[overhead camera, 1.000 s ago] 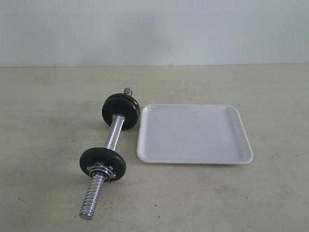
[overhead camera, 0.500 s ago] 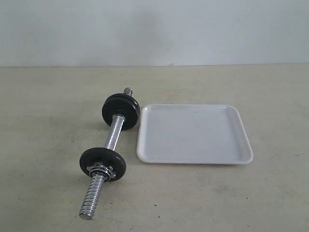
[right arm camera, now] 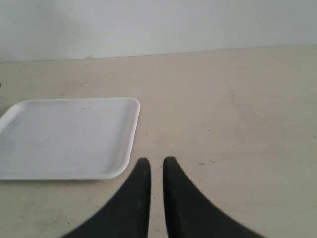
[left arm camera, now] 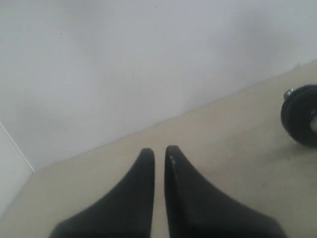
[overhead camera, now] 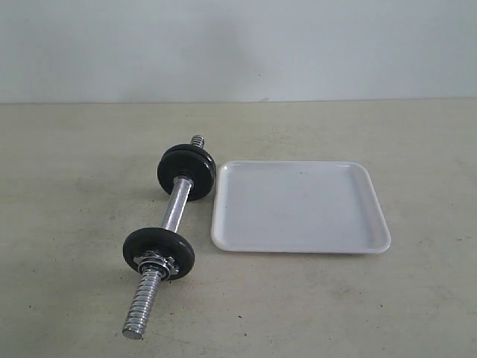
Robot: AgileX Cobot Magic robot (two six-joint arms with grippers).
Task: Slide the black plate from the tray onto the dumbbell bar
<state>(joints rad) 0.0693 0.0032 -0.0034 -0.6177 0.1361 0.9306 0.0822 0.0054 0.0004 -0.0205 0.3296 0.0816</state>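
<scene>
Three black discs sit on the dumbbell bar (overhead camera: 176,212), which lies on the table (overhead camera: 335,298) to the left of the tray (overhead camera: 298,209), running from near-left to far-right.

The two far black plates stand on edge, pressed together, near the far end of the bar. A short stub of thread shows beyond them, and their rims lie just beside the tray's far-left corner. Whether they touch the tray cannot be told.

The near black plate (overhead camera: 159,239) stands on edge further down the bar. A chrome collar nut (overhead camera: 158,262) sits against its near face, and a long run of coarse thread sticks out beyond the nut toward the near edge of the table. The smooth chrome middle of the bar shows between the near disc and the far pair.

The tray rests flat on the table, its left rim close beside the bar.

Neither arm appears in the exterior view.

- **Left claw** (left arm camera: 158,151): the jaws are drawn together with only a thin slit between the tips, and they grip nothing. It hangs over bare table, well apart from a black disc seen at the edge of its wrist view.
- **Right claw** (right arm camera: 156,161): the same condition, tips nearly meeting and gripping nothing. It hangs over the table near one corner of the tray and does not touch it.

A plain pale wall (overhead camera: 238,45) stands behind the table.
</scene>
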